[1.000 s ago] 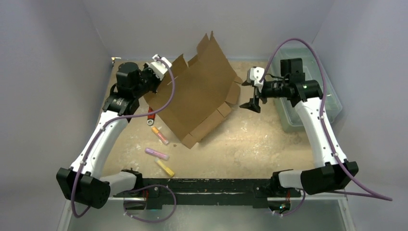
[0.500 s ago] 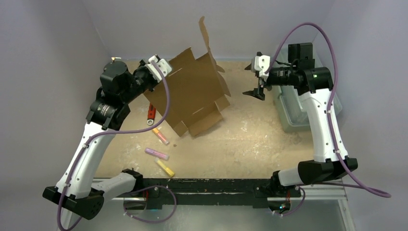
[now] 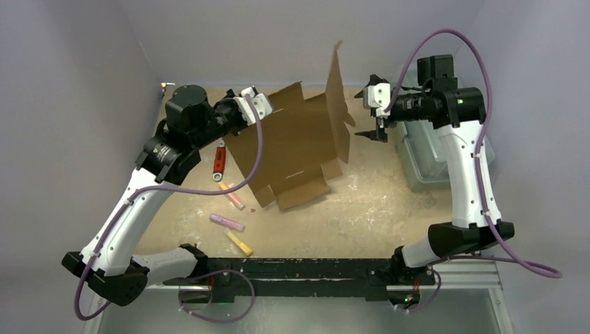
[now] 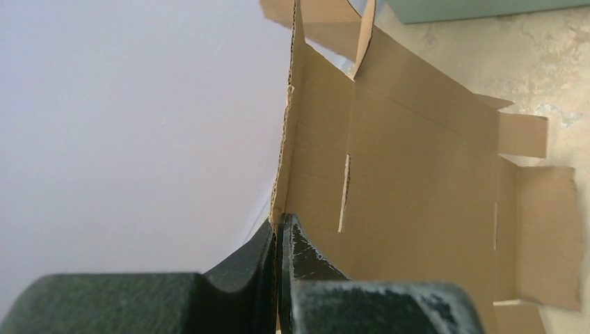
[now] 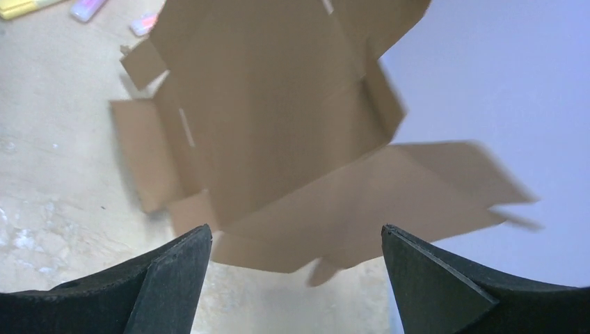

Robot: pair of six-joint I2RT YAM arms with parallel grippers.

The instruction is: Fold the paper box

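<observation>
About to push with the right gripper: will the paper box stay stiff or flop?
Probably floppy at its creases: the tall flap stands bent up from the paper box. Likely light, since the left gripper, pinching one thin edge, holds it tilted up. A push may swing it rather than fold it.

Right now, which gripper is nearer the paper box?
Left. The left gripper is shut on the paper box at its edge; the right gripper hangs beside its raised flap, jaws open, apparently not touching.
</observation>
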